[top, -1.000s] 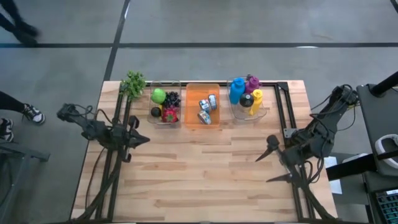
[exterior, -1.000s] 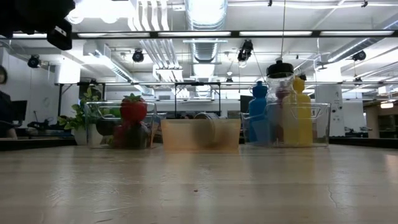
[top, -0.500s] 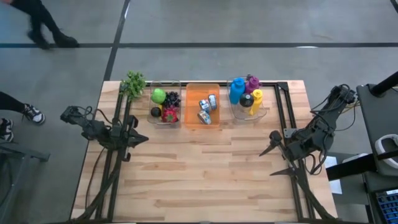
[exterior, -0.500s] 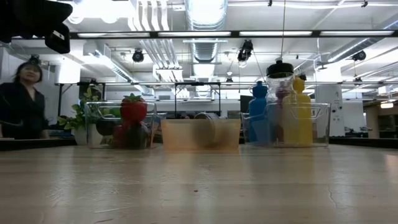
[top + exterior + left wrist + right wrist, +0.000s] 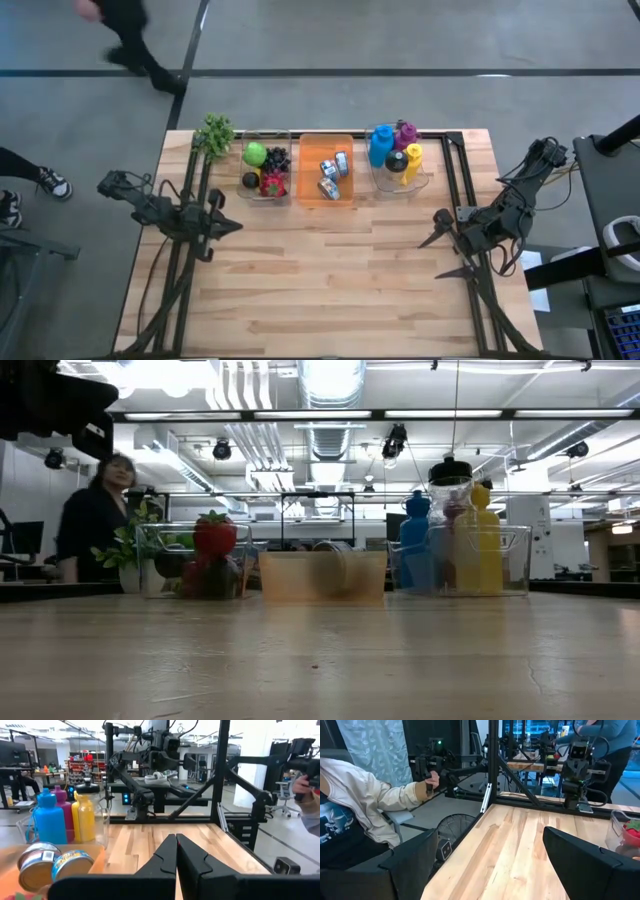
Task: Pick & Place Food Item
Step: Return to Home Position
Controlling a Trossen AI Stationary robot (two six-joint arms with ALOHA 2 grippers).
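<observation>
The food items lie in a clear bin (image 5: 246, 190) at the table's far side: a green apple (image 5: 255, 153), dark grapes (image 5: 277, 158) and a red strawberry (image 5: 272, 184), which also shows in the low view (image 5: 214, 535). My left gripper (image 5: 233, 226) hovers shut over the table's left part, near of that bin, pointing toward the right; its fingers (image 5: 176, 845) meet with nothing between them. My right gripper (image 5: 431, 258) stands open over the table's right part, pointing left, its fingers (image 5: 415, 855) wide apart and empty.
An orange bin (image 5: 312, 150) with cans (image 5: 333, 172) sits beside the fruit bin, and a clear bin (image 5: 385, 186) with coloured bottles (image 5: 381, 146) stands further right. A potted plant (image 5: 214, 133) is at the far left corner. Black frame posts (image 5: 452, 170) edge the table. A person (image 5: 95, 520) walks behind.
My right gripper has drawn back a little toward the table's right edge and sunk, staying open and level. A person has walked past beyond the table's far edge.
</observation>
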